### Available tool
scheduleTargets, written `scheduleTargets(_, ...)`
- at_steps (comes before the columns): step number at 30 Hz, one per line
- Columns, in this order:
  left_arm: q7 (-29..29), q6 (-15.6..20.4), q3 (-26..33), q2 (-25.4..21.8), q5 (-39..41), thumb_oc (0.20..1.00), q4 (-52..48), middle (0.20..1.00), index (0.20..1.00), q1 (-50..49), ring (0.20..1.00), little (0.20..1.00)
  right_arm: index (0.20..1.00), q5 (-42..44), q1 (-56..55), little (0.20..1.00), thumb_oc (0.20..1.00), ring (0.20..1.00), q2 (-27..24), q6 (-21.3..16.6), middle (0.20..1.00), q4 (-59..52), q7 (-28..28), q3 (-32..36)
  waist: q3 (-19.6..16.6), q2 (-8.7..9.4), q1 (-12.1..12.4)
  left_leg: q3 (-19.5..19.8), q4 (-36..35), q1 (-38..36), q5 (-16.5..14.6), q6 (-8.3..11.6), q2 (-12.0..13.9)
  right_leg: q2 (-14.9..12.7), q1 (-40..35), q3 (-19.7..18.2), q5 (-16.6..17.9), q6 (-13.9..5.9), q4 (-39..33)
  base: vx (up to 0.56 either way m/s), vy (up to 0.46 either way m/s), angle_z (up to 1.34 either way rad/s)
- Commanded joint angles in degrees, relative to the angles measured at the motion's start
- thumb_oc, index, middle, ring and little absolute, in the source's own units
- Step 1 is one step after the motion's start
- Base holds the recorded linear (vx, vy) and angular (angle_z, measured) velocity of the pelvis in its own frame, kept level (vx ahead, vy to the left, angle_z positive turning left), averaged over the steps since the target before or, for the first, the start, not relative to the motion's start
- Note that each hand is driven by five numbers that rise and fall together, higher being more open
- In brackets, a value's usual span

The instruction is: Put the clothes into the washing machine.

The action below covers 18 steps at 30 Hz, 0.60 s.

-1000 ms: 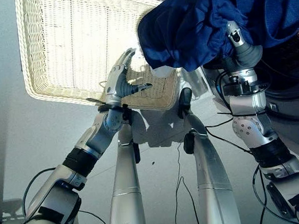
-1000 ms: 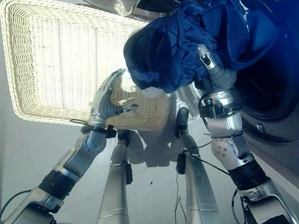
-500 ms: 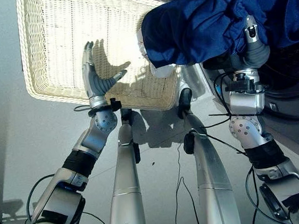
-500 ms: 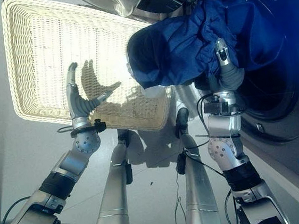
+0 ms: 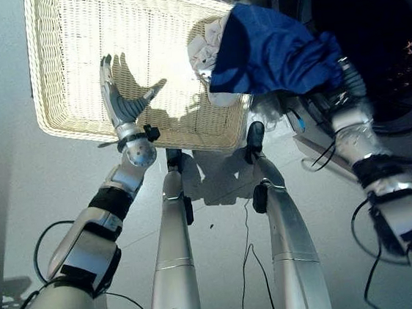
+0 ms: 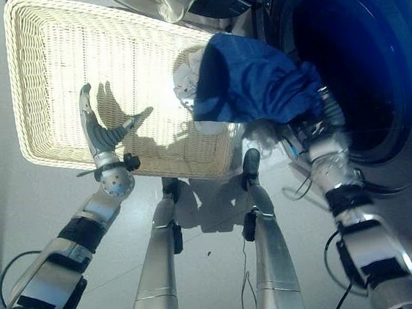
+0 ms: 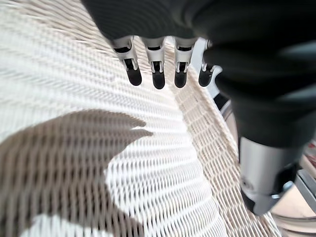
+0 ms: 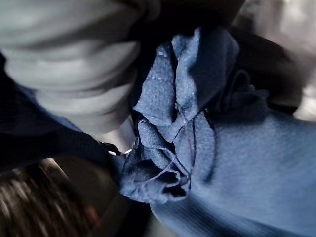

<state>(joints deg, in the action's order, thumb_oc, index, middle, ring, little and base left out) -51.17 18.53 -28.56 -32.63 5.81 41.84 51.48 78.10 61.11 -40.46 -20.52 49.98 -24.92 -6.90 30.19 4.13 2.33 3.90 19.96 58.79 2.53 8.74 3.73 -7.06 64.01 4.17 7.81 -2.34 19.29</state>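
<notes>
Since the washing machine is the goal, every place below is given relative to its drum opening [image 6: 348, 73].

Blue garment: the bunched blue garment [image 5: 272, 51] hangs just outside the opening's rim, on the side toward the wicker basket [image 5: 65, 73], draped over the end of the right arm and partly over the basket's near corner.

Right hand: the right hand [image 8: 74, 84] is buried in the cloth; its wrist view shows gathered blue folds against a pale rounded part of the hand, but whether the fingers are curled round the cloth cannot be told.

White cloth: a pale crumpled piece [image 6: 187, 75] lies in the basket corner nearest the opening, touching the blue garment's edge.

Left hand: the left hand [image 5: 119, 97] hovers over the basket floor, well apart from the opening, fingers [image 7: 157, 75] straight and spread, thumb out, nothing held.

Step in hand: by the look of it, carrying the blue garment to the drum; it is not yet inside.

Doing it well: the bundle should go deep past the rim before release, so no trailing fold hangs over the lip or drags the white cloth along.

Risk: a loose hem could catch on the basket corner.
</notes>
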Motion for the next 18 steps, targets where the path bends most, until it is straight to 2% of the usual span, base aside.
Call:
scheduleTargets(1, -3.18, 3.47, 1.31, -2.03, -0.40, 1.000, -1.09, 1.000, 1.000, -5.29, 1.000, 1.000, 0.200, -4.03, 4.42, 0.200, 0.200, 0.200, -12.92, -12.57, 0.200, 0.57, -15.51, 0.64, -0.40, -2.27, -1.01, 0.22, -3.15, -1.22, 1.78, -4.41, -5.70, 4.84, -3.42, 6.46, 0.95, -5.95, 0.90, -0.01, -0.064, -0.06)
scheduleTargets(2, -3.16, 3.25, 1.67, -3.29, 0.12, 1.000, -1.47, 1.000, 1.000, -6.74, 1.000, 1.000, 0.200, -9.79, 4.68, 0.200, 0.200, 0.200, -15.53, -14.41, 0.200, -1.00, -24.14, 0.97, -0.40, -1.71, -1.30, 0.42, -3.14, -1.35, 1.54, -4.42, -5.62, 5.17, -3.75, 6.43, 1.18, -5.98, 0.44, -0.01, -0.026, -0.07)
scheduleTargets(3, -3.00, 3.40, 1.88, -4.10, 0.68, 1.000, -1.37, 1.000, 1.000, -7.31, 1.000, 1.000, 0.200, -11.67, 4.76, 0.200, 0.200, 0.200, -17.37, -14.88, 0.200, -1.74, -27.93, 1.11, -0.40, -1.31, -1.47, 0.61, -3.11, -1.45, 1.41, -4.54, -5.62, 5.39, -3.94, 6.28, 1.16, -5.93, 0.35, -0.01, -0.011, -0.04)
scheduleTargets(6, -2.52, 3.75, 2.68, -5.14, 1.28, 1.000, -0.95, 1.000, 1.000, -8.48, 1.000, 1.000, 0.200, -15.84, 4.07, 0.200, 0.200, 0.200, -20.47, -14.48, 0.200, -3.45, -33.93, 2.16, -0.40, -0.42, -2.05, 0.84, -2.96, -1.73, 1.09, -4.73, -5.54, 5.94, -4.52, 6.02, 1.04, -5.81, 0.08, 0.00, 0.000, 0.00)
scheduleTargets(7, -0.97, 4.11, 3.58, -6.22, 1.75, 1.000, -0.16, 1.000, 1.000, -8.76, 1.000, 1.000, 0.200, -19.57, 3.31, 0.200, 0.200, 0.200, -23.68, -13.92, 0.200, -4.21, -39.22, 3.28, -0.40, 0.38, -2.44, 0.93, -3.15, -2.27, 0.96, -4.90, -5.44, 6.42, -5.18, 5.83, 0.77, -5.62, -0.12, 0.00, 0.000, 0.00)
scheduleTargets(11, 1.79, 5.75, 4.02, -7.66, 1.97, 1.000, 1.50, 1.000, 1.000, -8.14, 1.000, 1.000, 0.200, -20.80, 1.75, 0.200, 0.200, 0.200, -27.28, -12.47, 0.200, -3.21, -42.80, 4.19, -0.40, 1.11, -2.89, 1.25, -3.55, -2.99, 0.92, -5.07, -5.57, 6.88, -6.19, 5.46, 0.24, -5.37, -0.63, 0.00, 0.002, -0.01)
scheduleTargets(15, 3.31, 7.64, 2.94, -8.52, 0.76, 1.000, 2.49, 1.000, 1.000, -6.84, 1.000, 1.000, 0.200, -21.21, 1.46, 0.200, 0.200, 0.200, -28.52, -10.46, 0.200, 0.23, -42.86, 3.87, -0.40, 1.09, -2.82, 1.71, -3.94, -3.17, 1.03, -5.22, -6.06, 6.94, -6.51, 5.31, 0.12, -5.21, -1.35, 0.00, 0.000, 0.00)
scheduleTargets(17, 3.77, 8.58, 1.93, -8.49, -0.19, 1.000, 2.97, 1.000, 1.000, -6.20, 1.000, 1.000, 0.200, -22.28, 1.08, 0.200, 0.200, 0.200, -28.32, -7.92, 0.200, 2.20, -41.75, 3.44, -0.40, 0.78, -2.72, 1.85, -4.22, -3.27, 1.08, -5.39, -6.42, 7.00, -6.54, 5.18, 0.12, -5.11, -1.70, 0.00, 0.000, 0.00)
scheduleTargets(18, 3.53, 8.76, 1.12, -8.24, -2.37, 1.000, 2.78, 1.000, 1.000, -6.14, 1.000, 1.000, 0.595, -22.93, 0.43, 0.595, 0.595, 0.595, -27.86, -3.80, 0.595, 3.40, -38.76, 2.90, -0.40, 0.58, -2.67, 1.68, -4.23, -3.47, 0.98, -5.38, -6.45, 6.98, -6.83, 5.22, 0.09, -5.15, -1.99, 0.00, 0.000, 0.00)
